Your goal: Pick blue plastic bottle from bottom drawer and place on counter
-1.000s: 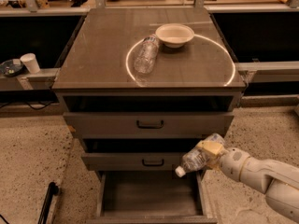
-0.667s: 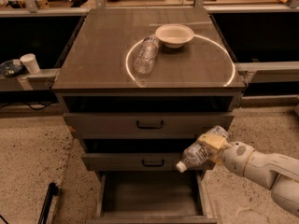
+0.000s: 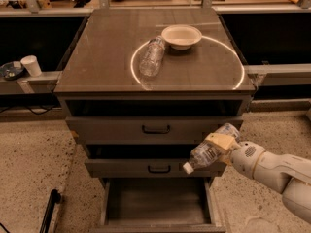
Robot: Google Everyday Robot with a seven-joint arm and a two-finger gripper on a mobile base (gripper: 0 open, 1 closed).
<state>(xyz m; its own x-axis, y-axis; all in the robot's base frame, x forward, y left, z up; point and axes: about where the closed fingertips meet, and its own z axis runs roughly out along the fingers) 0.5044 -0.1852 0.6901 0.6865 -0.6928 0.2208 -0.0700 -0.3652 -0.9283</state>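
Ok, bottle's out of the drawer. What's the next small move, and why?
Probably raise it straight up. The gripper holds the blue plastic bottle in front of the middle drawer, below the counter edge; it needs height before moving in over the top.

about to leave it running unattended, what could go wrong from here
1. The gripper holds the blue plastic bottle tilted, cap lowest, in front of the middle drawer; on the way up it may catch the edge of the counter.
2. If the grip slips, it likely drops into the open bottom drawer.
3. A second bottle lies on the counter beside a bowl; a nudge could roll it.
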